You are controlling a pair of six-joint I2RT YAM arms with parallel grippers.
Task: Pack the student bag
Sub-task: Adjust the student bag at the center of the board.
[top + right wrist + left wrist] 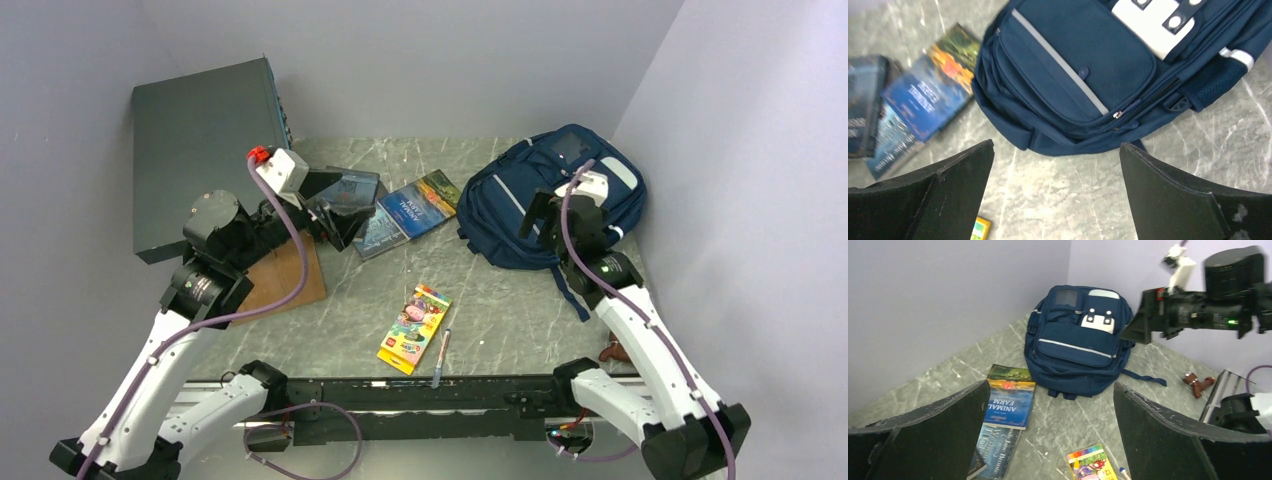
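Right pincer [1056,145], spread wide and gripping nothing, hovers over the near end of the student bag [500,205] in the desk's far-right corner.

The right claw [1056,146], spread wide and empty, hovers at the student bag [1083,70]; books [923,97] lie beside the bag on the counter [1198,150].

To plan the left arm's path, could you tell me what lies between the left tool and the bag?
Overlapping books lie between the left tool and the bag, reaching almost to the bag; the top view shows this.
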